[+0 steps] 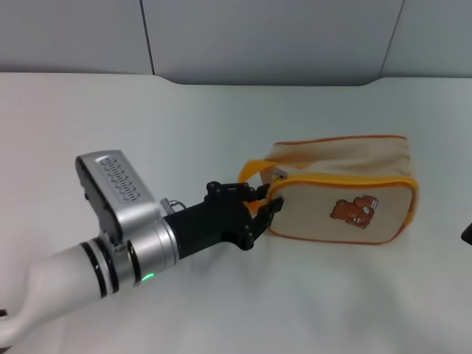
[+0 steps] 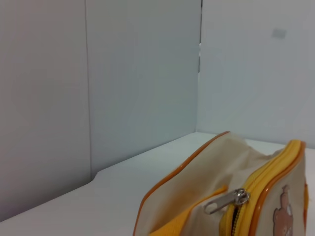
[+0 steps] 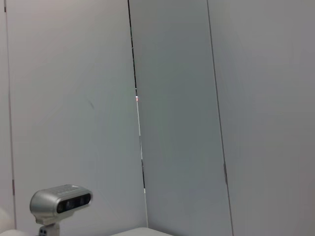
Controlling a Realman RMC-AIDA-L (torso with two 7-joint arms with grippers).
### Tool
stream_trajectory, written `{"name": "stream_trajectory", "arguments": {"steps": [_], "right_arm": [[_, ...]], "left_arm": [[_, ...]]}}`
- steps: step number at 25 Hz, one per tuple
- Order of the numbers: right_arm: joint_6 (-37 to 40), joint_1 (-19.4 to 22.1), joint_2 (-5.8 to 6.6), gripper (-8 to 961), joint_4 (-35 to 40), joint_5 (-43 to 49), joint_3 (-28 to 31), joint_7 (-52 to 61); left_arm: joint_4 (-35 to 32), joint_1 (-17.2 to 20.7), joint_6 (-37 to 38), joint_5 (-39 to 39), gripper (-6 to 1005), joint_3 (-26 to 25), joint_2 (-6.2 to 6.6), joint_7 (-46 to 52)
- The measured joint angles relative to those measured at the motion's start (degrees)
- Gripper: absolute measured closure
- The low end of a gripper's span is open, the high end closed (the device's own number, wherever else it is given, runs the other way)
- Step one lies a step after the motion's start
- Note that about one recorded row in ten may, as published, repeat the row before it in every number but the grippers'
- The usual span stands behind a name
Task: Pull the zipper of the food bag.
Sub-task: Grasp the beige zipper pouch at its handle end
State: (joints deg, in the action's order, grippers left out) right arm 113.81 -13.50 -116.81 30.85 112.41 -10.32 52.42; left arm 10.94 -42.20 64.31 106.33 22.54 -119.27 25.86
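The food bag [image 1: 324, 214], beige canvas with orange piping and a brown bear print [image 1: 355, 210], lies on the white table right of centre. Its orange strap loop [image 1: 251, 170] points toward my left arm. The zipper [image 1: 279, 175], a small silver pull tab, sits at the bag's left end on top. My left gripper [image 1: 267, 205] is closing at that left end, just below the pull tab, and holds nothing. In the left wrist view the bag [image 2: 197, 177] and the zipper [image 2: 224, 200] show close up, with the tab free. A dark bit of my right gripper [image 1: 467, 234] shows at the right edge.
The white table [image 1: 184, 133] runs back to grey wall panels [image 1: 258, 37]. The right wrist view shows only wall panels and a silver camera head [image 3: 60, 202].
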Motion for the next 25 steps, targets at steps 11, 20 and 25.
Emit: {"name": "stream_trajectory", "arguments": {"steps": [11,20,25], "right_arm": [[0.0,0.0,0.0,118,-0.2,0.0,0.4,0.0],[0.0,-0.1,-0.14,117,-0.9,-1.3,1.5,0.0],[-0.8,0.2,-2.24,116,-1.9,-8.3,2.1,-6.5]], "left_arm": [[1.2,-1.0,-1.3,2.6,743,-2.0,0.0,-3.6],[2.8,-1.1,-0.9,3.7,877,-4.3,0.0,-7.1],[1.1,-0.3,4.0,5.2,887,-5.2,0.13,-7.9]]}}
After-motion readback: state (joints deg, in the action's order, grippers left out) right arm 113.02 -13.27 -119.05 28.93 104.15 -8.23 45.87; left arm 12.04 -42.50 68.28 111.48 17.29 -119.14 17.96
